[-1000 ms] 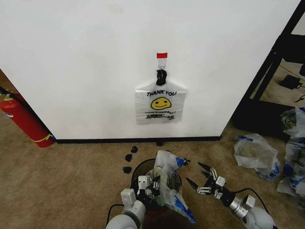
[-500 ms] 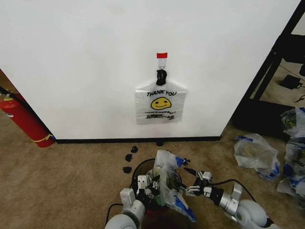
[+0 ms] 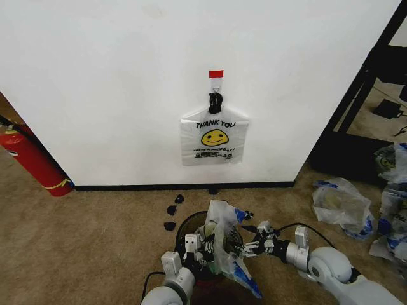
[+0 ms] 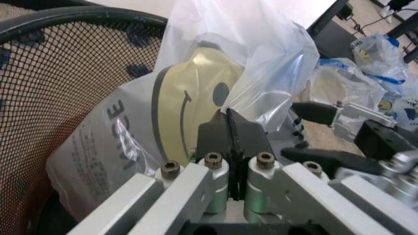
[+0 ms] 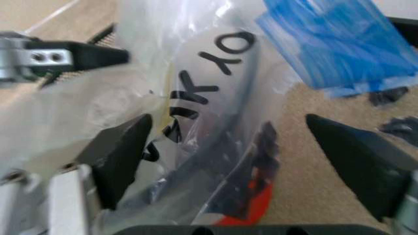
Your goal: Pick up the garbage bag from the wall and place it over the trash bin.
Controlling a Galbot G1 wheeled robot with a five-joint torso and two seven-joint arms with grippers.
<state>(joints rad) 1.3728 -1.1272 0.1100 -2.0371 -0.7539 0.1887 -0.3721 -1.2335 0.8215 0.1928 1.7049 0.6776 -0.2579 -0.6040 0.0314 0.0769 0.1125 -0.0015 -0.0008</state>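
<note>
Now two tools, left tool (image 4: 230, 147) pinching one garbage bag (image 3: 222, 244).

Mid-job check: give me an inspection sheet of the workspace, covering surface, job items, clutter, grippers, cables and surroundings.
Surface: tan carpet, with small black scraps lying by the bin.
Job's things: garbage bag drapes over the rim of the trash bin, partly inside it; not spread around the rim.
Wall: white wall carries a THANK YOU bundle hanging below red tape.
Clutter: lumpy clear bags on the floor at right.
Grippers: left gripper shut on the bag at the bin; right gripper open, fingers either side of the bag.
Cables: black cable loops over the right arm.
Surroundings: fire extinguisher at left; black frame at right.
</note>
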